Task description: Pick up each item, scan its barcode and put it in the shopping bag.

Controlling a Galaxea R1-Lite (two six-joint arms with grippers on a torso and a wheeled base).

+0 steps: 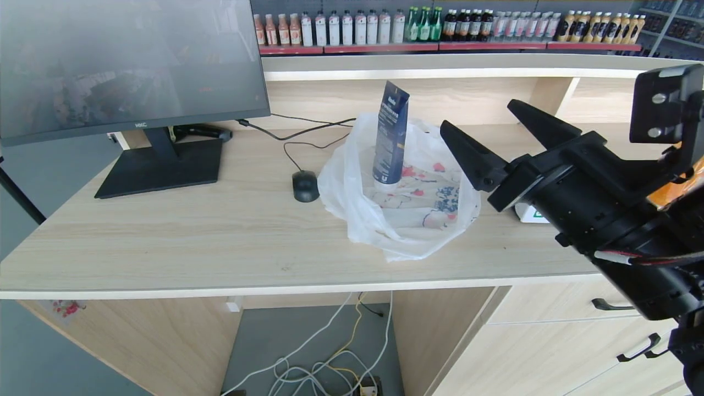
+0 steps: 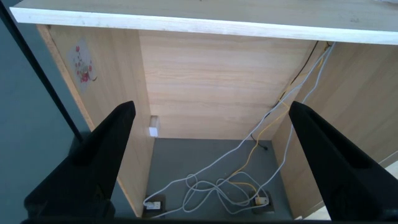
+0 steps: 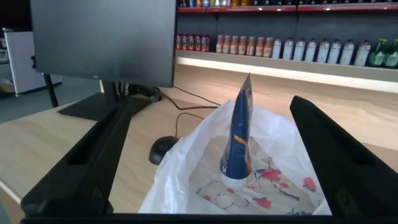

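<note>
Shopping bag point(image 1: 352, 181) lies open on the bench point(image 1: 165, 236), a long top of pale wood grain, smooth and matt. The bag is thin white plastic, half see-through, soft and crumpled, and its rim has slumped into a loose ring. On its bottom there is a pale surface with red and blue prints. It is not possible to tell whether this belongs to the bag or is another item.

The right gripper point(image 1: 476, 114) hangs just beside the bag, on the robot's right side. It is hard black plastic with two wedge-shaped fingers, spread apart and empty. The left gripper point(image 2: 211, 106) is held low, facing the open space under the bench. Its fingers are also wide apart and carry nothing.

Inside the bag a dark blue tube point(image 1: 390, 132) stands upright on its white cap. It is glossy, with a flat crimped top end. So one item, at least, seems already packed.

A rounded black mouse point(image 1: 305, 186) rests near the bag. A small white box point(image 1: 529, 213), half hidden behind the right gripper, may be what is left to scan, but this is only a guess.
</note>
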